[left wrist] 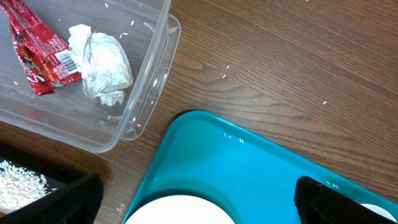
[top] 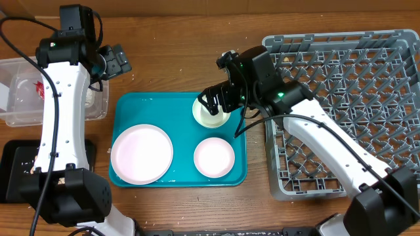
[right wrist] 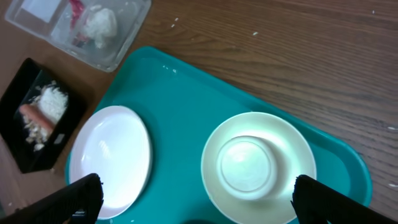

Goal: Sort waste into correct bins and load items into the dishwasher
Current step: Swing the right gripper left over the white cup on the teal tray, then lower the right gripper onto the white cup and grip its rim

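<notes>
Overhead and wrist views: waste in the bins, dishes on the teal tray, both claws open.
Left claw (left wrist: 198, 190), fingers spread wide and empty, hangs over the tray corner beside the clear tub (left wrist: 158, 68), which holds the red wrapper (left wrist: 37, 56) and napkin ball (left wrist: 102, 65). Right claw (right wrist: 196, 193), also spread and empty, hangs above a white bowl (right wrist: 258, 165) on the teal tray (top: 164, 111). The plate (top: 141, 154) and second bowl (top: 214, 157) share the tray. Rice (right wrist: 50, 99) and sausage lie in the black tray (top: 10, 157). The dish rack (top: 348, 98) stands on the worktop (left wrist: 280, 56) just right of the teal tray.
</notes>
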